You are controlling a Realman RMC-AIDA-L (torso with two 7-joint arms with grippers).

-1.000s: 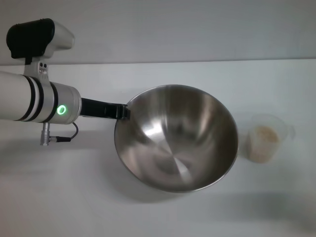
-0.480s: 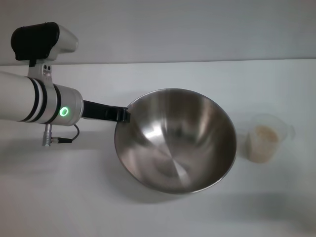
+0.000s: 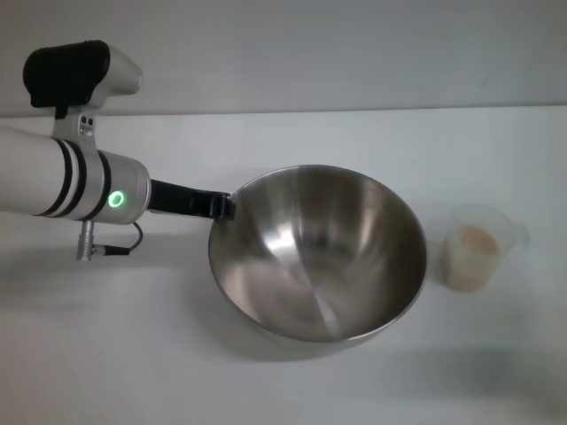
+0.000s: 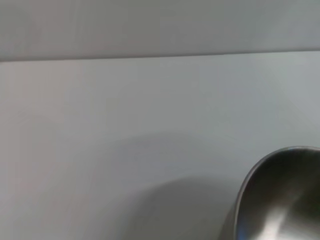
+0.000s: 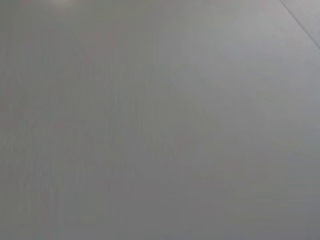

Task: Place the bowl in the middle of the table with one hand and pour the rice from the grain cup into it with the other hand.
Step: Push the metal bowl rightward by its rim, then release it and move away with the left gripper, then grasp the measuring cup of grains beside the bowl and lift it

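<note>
The large steel bowl point(image 3: 319, 257) is near the middle of the white table point(image 3: 354, 133), upright with its opening facing up. My left gripper point(image 3: 221, 205) comes in from the left and is shut on the bowl's left rim. Part of the rim also shows in the left wrist view point(image 4: 280, 200). The clear grain cup point(image 3: 476, 246) stands upright just right of the bowl, apart from it, with pale rice point(image 3: 469, 255) inside. My right gripper is out of view; the right wrist view shows only a plain grey surface.
The table's far edge point(image 3: 354, 112) meets a pale wall at the back. Bare tabletop lies in front of the bowl and to the left under my left arm point(image 3: 53, 173).
My left arm has moved slightly down and the bowl has come down and toward me by a little, still gripped at its rim. The cup has not moved.
</note>
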